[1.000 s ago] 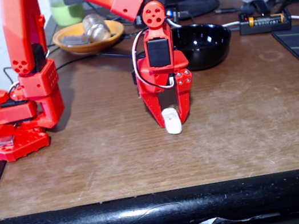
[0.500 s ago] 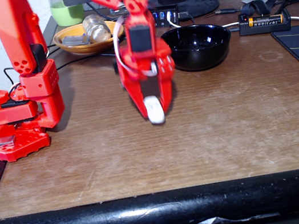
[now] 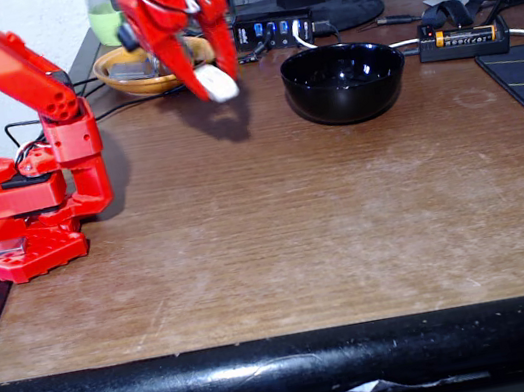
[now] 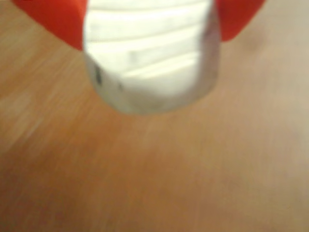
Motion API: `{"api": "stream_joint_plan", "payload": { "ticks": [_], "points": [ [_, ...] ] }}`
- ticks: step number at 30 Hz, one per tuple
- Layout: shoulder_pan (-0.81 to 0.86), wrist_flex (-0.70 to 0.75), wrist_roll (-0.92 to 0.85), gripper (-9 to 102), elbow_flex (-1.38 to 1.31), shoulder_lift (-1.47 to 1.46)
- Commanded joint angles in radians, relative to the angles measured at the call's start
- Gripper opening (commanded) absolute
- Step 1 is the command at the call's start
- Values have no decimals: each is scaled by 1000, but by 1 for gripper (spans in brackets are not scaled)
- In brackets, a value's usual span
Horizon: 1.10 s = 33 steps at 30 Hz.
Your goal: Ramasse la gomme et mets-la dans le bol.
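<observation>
Here the arm base (image 3: pixel 26 212) stands at the left of the fixed view, and the gripper (image 3: pixel 211 81) hangs in the air above the table (image 3: pixel 350 231), its two fingers pinching the eraser (image 3: pixel 217 83) from both sides. In the wrist view the eraser (image 4: pixel 152 63) is close and blurred, with its rounded end free below the fingers. It looks light, matte and a little soft, so a grip across the middle should not slip. Further right, the black bowl (image 3: pixel 345 82) is empty, well apart from the eraser.
</observation>
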Motion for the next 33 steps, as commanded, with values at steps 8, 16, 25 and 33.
{"api": "stream_joint_plan", "payload": {
  "ticks": [8,16,25,33],
  "points": [
    [-127,-97,11,-6,-69,-8],
    [-146,-155,51,-5,-245,-216],
    [-150,-190,109,-5,-476,-472],
    [-114,-179,129,-5,-676,-687]
  ]
}}
